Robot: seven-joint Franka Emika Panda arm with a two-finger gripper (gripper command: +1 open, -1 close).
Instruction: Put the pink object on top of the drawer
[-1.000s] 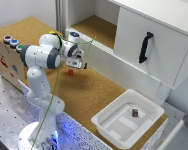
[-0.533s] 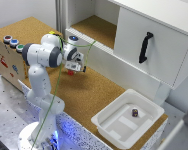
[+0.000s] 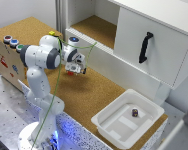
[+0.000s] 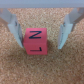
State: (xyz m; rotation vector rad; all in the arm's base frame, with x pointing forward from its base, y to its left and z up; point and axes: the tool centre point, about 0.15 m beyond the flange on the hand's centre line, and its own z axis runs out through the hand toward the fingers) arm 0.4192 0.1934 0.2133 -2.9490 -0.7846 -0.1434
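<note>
**Pink block between spread jaws, low on the cork**

You have the open-fronted cabinet running across the back of the exterior view: a long white-panelled box with a cork-brown floor, next to a white cabinet door (image 3: 154, 42) with a black handle (image 3: 145, 47). In front of it lies the cork table (image 3: 89, 95). Your arm (image 3: 41, 62) stands at the exterior view's left, bent over so that the gripper (image 3: 74, 70) sits low over the cork, just in front of the cabinet's white front wall.

At the exterior view's lower right you see a shallow white tray (image 3: 111, 125) resting on the table, well apart from the gripper. A tiny dark cube (image 3: 135, 113) lies inside it.

In the wrist view, your fingers (image 4: 11, 25) are spread, one on each side of the pink block (image 4: 35, 41). The block rests on the cork between them, with a clear gap visible only on the right, so the jaws are not pinching it. Its top face carries dark markings. In the exterior view, the block is only a reddish speck under the gripper, too small to make out well.
</note>
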